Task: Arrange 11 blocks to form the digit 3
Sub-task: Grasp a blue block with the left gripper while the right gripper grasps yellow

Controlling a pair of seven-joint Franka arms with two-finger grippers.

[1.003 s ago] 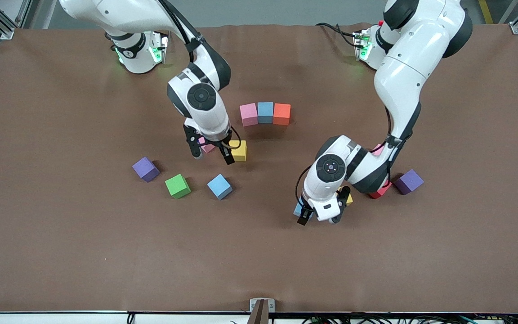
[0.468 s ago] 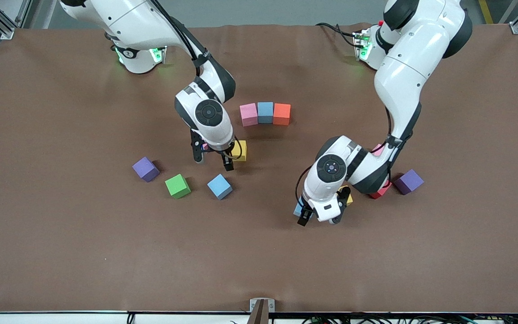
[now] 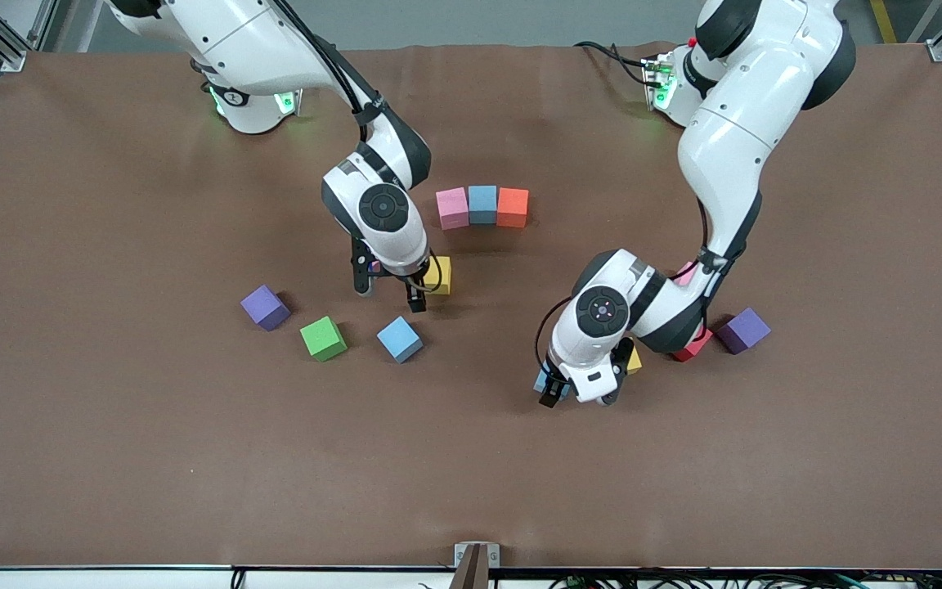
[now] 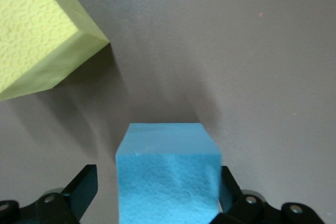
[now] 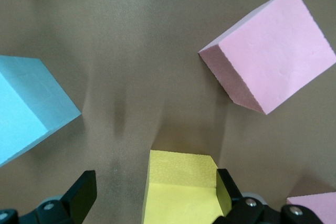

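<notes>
My left gripper (image 3: 580, 398) is open and straddles a light blue block (image 4: 168, 177), which shows only as a sliver (image 3: 540, 380) in the front view. A yellow block (image 3: 634, 359) and a red block (image 3: 693, 348) lie close beside that arm's wrist. My right gripper (image 3: 388, 293) is open, low over a yellow block (image 5: 181, 187) that sits between its fingers, close against one of them. A pink block (image 5: 270, 56) lies just past it. Pink (image 3: 452, 208), light blue (image 3: 482, 204) and orange (image 3: 513, 207) blocks touch in a row. Green (image 3: 323, 338) and light blue (image 3: 400, 339) blocks lie loose.
A purple cube (image 3: 265, 307) sits beside the green block on the side away from the right arm's end. Another purple cube (image 3: 743, 330) sits by the red block, and a pink block (image 3: 688, 272) peeks out beside the left arm. The brown table (image 3: 471, 474) is bare nearer the front camera.
The right gripper has come down toward the yellow block, and its wrist still partly hides the pink block beside it. The left gripper has settled slightly over the light blue block. No block has moved.
</notes>
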